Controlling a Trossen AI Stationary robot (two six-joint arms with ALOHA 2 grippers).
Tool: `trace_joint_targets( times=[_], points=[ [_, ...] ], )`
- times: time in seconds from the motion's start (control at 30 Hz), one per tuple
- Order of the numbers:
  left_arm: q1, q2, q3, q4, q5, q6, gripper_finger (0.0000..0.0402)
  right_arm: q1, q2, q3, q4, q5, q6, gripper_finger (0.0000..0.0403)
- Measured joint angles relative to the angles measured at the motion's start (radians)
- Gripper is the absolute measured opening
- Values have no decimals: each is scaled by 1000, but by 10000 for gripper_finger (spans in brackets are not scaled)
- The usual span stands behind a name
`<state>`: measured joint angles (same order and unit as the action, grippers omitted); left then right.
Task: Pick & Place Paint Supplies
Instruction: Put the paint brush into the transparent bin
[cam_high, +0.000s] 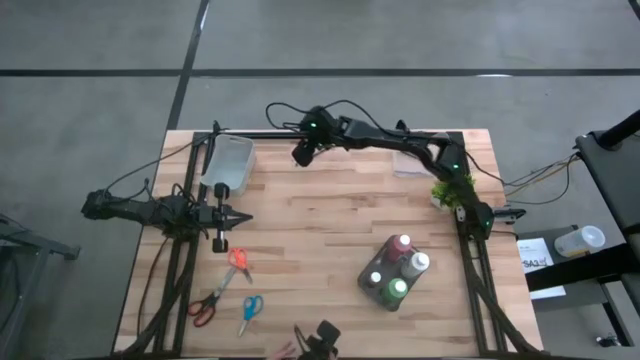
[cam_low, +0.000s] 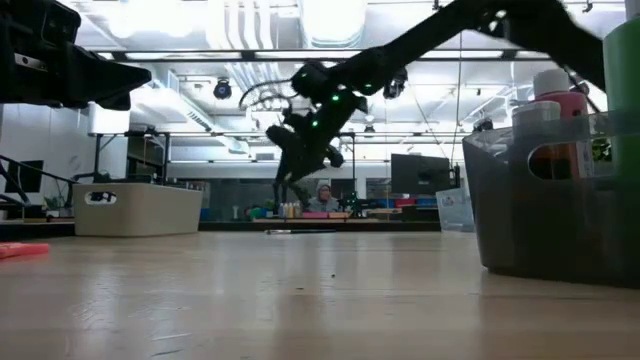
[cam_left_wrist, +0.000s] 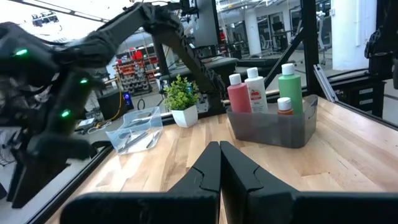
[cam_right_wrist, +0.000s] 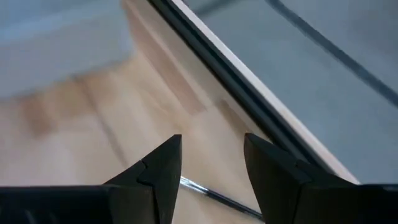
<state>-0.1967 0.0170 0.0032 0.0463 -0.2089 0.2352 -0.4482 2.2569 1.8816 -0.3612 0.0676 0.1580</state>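
Several paint bottles stand upright in a grey bin (cam_high: 364, 272) at the near right: a red one (cam_left_wrist: 238, 94), a white one (cam_left_wrist: 254, 91) and a green one (cam_left_wrist: 289, 84). A thin dark paintbrush (cam_right_wrist: 214, 194) lies flat on the wood near the table's far edge. My right gripper (cam_right_wrist: 211, 143) hangs open above it, slanting down, and touches nothing; the high view shows this gripper (cam_high: 301, 154) at the far middle. My left gripper (cam_left_wrist: 219, 152) is shut and level at the table's left (cam_high: 226, 216), holding nothing.
A white bin (cam_high: 229, 163) stands at the far left, just left of my right gripper. A clear tray (cam_left_wrist: 134, 127) and a small potted plant (cam_high: 449, 192) stand at the far right. Three pairs of scissors (cam_high: 240, 262) lie near the front left.
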Motion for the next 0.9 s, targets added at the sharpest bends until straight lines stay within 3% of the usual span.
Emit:
trace_joint_targets(
  times=[0.17,0.37,0.57,0.9],
  points=[
    [0,0,0,0,0,0,0,5,-156,-323,357,-25,-7,170],
    [0,0,0,0,0,0,0,-28,-251,-551,465,12,-2,170],
    [0,0,0,0,0,0,0,-88,-248,-638,633,-90,65,170],
    [0,0,0,0,0,0,0,-130,-245,-643,628,-214,103,170]
  ],
)
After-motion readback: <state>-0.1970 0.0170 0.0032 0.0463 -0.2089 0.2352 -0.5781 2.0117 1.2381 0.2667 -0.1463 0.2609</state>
